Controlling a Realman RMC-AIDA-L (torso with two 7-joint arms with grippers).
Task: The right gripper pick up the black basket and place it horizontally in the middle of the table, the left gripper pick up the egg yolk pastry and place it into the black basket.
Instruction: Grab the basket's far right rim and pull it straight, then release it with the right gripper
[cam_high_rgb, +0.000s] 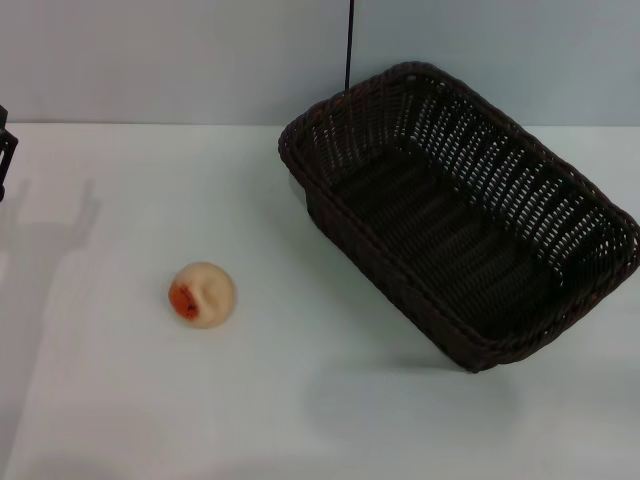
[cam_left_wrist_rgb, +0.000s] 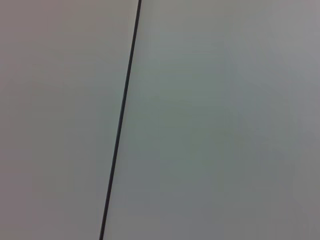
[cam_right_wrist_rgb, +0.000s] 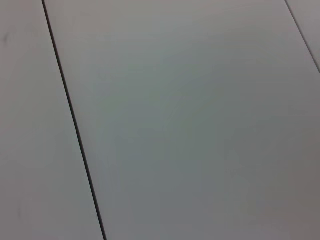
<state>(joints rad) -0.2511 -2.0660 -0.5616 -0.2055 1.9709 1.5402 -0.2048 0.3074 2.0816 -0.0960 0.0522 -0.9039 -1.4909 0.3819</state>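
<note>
On the white table's (cam_high_rgb: 120, 400) right side the dark woven wicker basket (cam_high_rgb: 455, 215) lies skewed, the small cream orange-patched pastry ball (cam_high_rgb: 202, 294) well apart leftward; the left pincer is open and the right partly open, so the right should grasp the braided rim squarely before turning it level.

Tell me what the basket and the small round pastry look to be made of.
Basket: dark woven wicker or a plastic imitation, with openwork sides and a braided rim. Pastry: pale, matte, dough-like ball with an orange-red patch; real or a model, I cannot tell.
</note>
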